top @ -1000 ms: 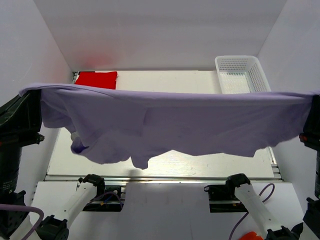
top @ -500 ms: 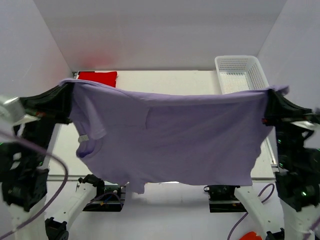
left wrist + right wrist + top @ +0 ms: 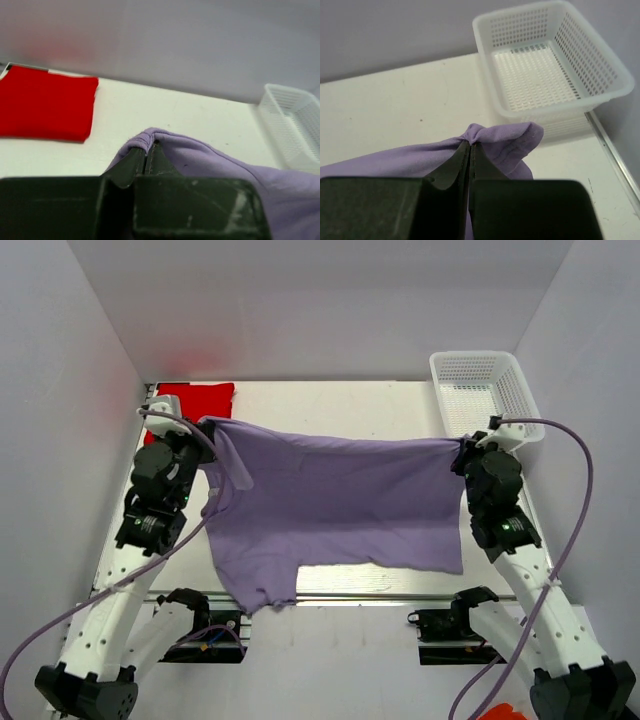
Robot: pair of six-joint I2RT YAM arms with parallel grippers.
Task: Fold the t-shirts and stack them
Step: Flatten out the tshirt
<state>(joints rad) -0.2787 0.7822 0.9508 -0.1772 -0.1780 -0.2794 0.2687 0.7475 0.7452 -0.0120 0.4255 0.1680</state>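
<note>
A lavender t-shirt (image 3: pixel 335 500) hangs stretched between my two grippers over the middle of the table, its lower hem draping toward the near edge. My left gripper (image 3: pixel 207 428) is shut on its left upper corner (image 3: pixel 150 137). My right gripper (image 3: pixel 463 447) is shut on the right upper corner (image 3: pixel 492 135). A red t-shirt (image 3: pixel 193 395) lies folded as a neat rectangle at the far left of the table, also in the left wrist view (image 3: pixel 45 107).
A white mesh basket (image 3: pixel 482 390) stands at the far right corner, close beyond my right gripper, and shows in the right wrist view (image 3: pixel 547 65). White walls enclose the table on three sides. The table's metal front edge (image 3: pixel 400 597) runs below the shirt's hem.
Both arms have swung down and forward from high and wide near the camera. The lavender shirt went with them, now lower, smaller in view and less widely stretched over the table.
</note>
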